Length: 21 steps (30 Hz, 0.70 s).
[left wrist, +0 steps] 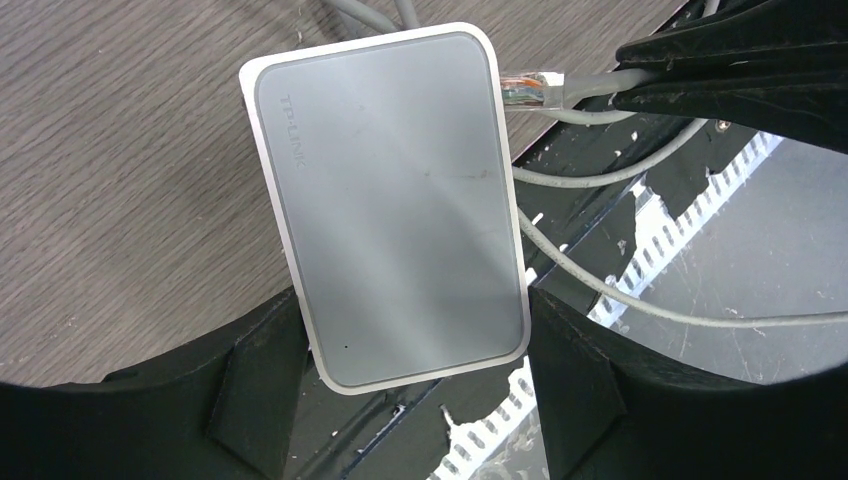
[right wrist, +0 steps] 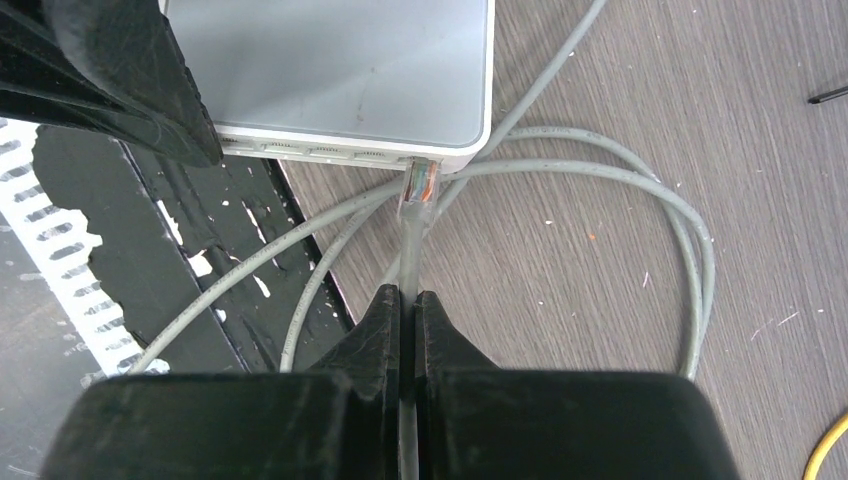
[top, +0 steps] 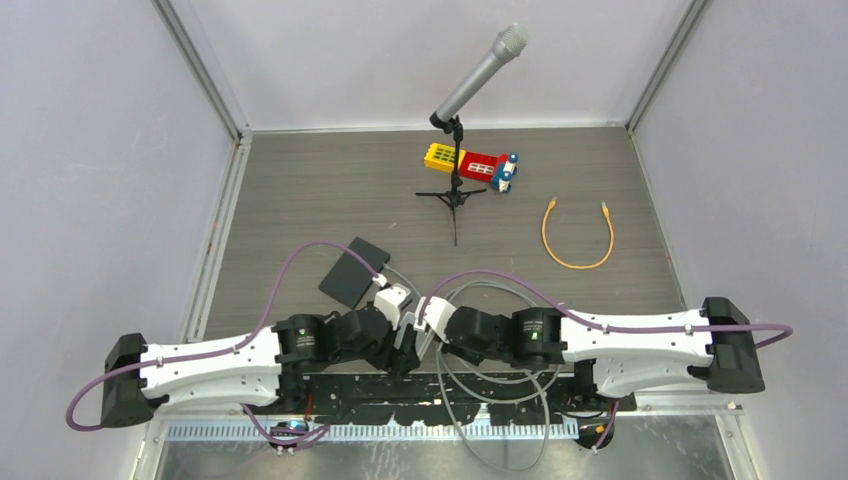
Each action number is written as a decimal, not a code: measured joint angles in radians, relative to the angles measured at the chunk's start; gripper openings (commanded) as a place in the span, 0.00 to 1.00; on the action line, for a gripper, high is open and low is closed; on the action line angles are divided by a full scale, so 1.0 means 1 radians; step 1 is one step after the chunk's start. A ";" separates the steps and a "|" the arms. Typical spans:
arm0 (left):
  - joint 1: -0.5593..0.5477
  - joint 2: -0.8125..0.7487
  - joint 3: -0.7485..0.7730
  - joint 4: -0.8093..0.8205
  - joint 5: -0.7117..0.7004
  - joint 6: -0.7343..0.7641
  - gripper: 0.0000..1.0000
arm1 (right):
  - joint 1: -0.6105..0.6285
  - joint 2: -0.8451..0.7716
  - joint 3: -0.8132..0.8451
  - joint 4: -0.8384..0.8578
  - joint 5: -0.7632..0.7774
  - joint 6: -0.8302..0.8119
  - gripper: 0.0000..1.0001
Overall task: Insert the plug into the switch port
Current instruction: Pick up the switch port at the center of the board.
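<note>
My left gripper (left wrist: 415, 335) is shut on a grey TP-Link switch (left wrist: 390, 200), with one finger (left wrist: 255, 385) on each long side of it. It holds the switch low over the table's near edge. My right gripper (right wrist: 408, 295) is shut on the grey cable (right wrist: 600, 175) just behind its clear plug (right wrist: 420, 185). The plug's tip is at the mouth of the end port on the switch (right wrist: 340, 70), and most of its body still shows. In the left wrist view the plug (left wrist: 525, 88) sits against the switch's side. In the top view both grippers (top: 400, 322) (top: 428, 325) meet in the middle.
A black flat pad (top: 352, 270) lies just beyond the left gripper. A microphone on a tripod stand (top: 470, 90) and a coloured toy block (top: 470, 163) stand at the back. An orange cable (top: 578, 235) lies at the right. Grey cable loops (top: 490, 400) trail over the black base rail.
</note>
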 measured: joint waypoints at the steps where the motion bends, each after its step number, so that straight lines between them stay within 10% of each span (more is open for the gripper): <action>1: 0.000 0.001 0.000 -0.002 0.000 0.000 0.00 | 0.002 0.005 0.000 0.000 0.000 0.000 0.01; 21: 0.000 0.003 0.000 -0.025 0.002 0.001 0.00 | 0.027 0.054 0.011 0.019 -0.002 0.030 0.00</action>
